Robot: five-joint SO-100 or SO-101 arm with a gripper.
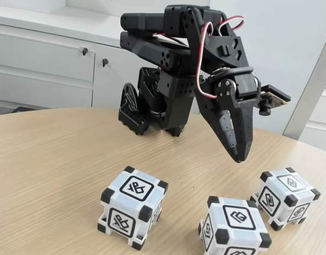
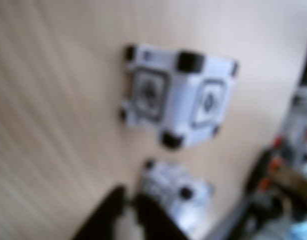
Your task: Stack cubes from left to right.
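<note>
3 cubes are sitting unstacked on the counter [image 1: 57,154], fixed view, left to right: left cube [image 1: 133,213], middle cube [image 1: 234,228] at the bottom edge, right cube [image 1: 285,196] just beside it. All are well apart from the arm. Pincer [image 1: 238,155] is hanging above the gap behind the middle cube, fingers pressed together, pinching nothing. Wrist view is blurring badly; 1 cube [image 2: 178,97] is showing centre, another cube [image 2: 176,192] near the fingertips.

Risks, as I judge it: a closed pincer descending would be knocking a cube aside; middle and right are sitting close, so spread fingers could be clipping the neighbour.

No readable text, just a different glyph per cube.
</note>
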